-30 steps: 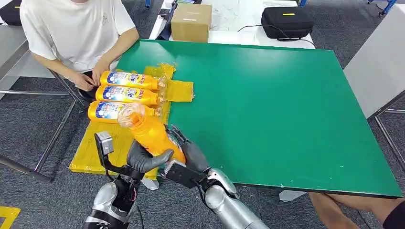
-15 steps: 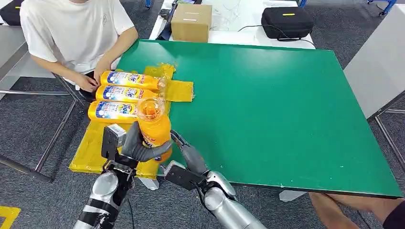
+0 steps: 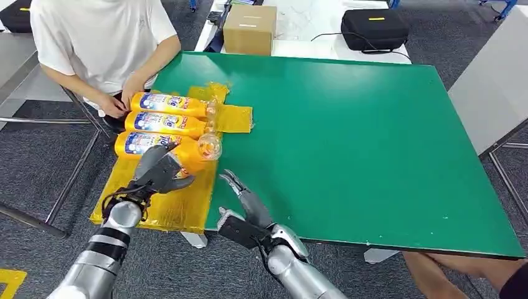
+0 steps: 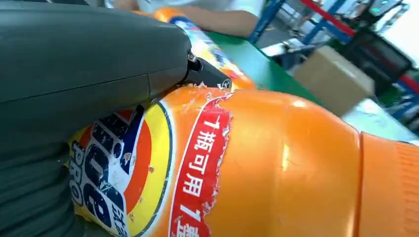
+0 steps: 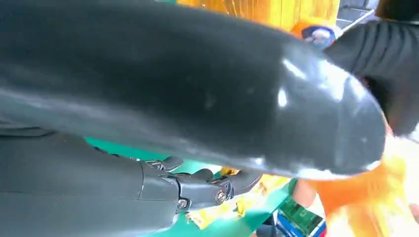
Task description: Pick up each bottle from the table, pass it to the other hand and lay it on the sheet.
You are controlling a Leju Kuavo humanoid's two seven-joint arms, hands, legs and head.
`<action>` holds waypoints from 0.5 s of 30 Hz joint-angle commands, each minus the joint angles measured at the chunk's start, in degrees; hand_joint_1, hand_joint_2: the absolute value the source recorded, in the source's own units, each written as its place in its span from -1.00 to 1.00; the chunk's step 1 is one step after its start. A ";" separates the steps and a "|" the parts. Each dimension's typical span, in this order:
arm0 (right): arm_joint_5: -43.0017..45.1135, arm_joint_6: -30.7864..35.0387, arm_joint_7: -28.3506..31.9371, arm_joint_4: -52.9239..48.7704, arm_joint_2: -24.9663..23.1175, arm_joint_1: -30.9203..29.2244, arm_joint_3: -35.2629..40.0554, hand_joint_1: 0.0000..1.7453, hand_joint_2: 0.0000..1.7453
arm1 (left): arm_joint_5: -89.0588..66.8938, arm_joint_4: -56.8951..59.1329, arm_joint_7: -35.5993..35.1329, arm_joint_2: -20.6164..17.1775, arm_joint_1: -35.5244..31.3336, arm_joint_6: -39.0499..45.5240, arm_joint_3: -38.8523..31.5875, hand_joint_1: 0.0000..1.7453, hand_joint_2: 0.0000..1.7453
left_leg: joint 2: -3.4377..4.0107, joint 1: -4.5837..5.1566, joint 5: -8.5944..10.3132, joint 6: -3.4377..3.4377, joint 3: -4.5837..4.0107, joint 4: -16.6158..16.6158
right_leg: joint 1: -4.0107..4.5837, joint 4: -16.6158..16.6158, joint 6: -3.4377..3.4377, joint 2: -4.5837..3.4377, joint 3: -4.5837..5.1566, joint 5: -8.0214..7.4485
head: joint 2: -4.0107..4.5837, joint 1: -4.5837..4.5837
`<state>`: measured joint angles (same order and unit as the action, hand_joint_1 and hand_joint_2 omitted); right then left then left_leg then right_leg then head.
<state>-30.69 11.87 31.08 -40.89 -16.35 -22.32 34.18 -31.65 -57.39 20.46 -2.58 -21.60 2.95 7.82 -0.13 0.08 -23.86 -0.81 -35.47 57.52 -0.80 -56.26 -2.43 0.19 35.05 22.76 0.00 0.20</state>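
My left hand [image 3: 157,171] grips an orange bottle [image 3: 194,156] and holds it low over the yellow sheet [image 3: 168,205], its clear cap end toward the green table. In the left wrist view the same bottle [image 4: 276,168] lies against my hand [image 4: 74,74], its torn label facing the camera. Three more orange bottles [image 3: 167,104] lie side by side on the sheet farther back. My right hand [image 3: 246,202] hovers at the table's near edge, fingers spread, holding nothing. Its dark thumb [image 5: 197,89] looms close in the right wrist view.
A person in a white shirt [image 3: 99,37] sits at the far left, hands resting by the farthest bottle. A cardboard box [image 3: 249,28] and a black case [image 3: 374,28] stand beyond the green table [image 3: 348,137]. A person's knee [image 3: 436,274] shows at the near right.
My right hand stayed open. My left hand kept hold of the bottle, swung it left and tipped it down toward the sheet beside the lying bottles.
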 commanded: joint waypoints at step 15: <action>0.67 -0.95 1.54 5.58 0.39 -2.09 -2.39 -1.00 -1.00 | -13.06 19.22 -5.23 -11.35 -7.84 -6.92 2.75 1.00 1.00 | 0.18 -0.04 -0.08 0.10 0.41 -0.09 | 0.04 0.02 0.11 -0.18 -0.31 0.03 | 0.00 0.00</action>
<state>-30.29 11.45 31.89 -39.45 -16.44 -22.30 32.92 -43.10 -44.94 14.66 -9.90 -28.04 0.83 7.45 -0.08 0.07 -23.85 -0.77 -35.32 57.49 -0.78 -56.31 -2.36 0.17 34.95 22.73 0.00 0.20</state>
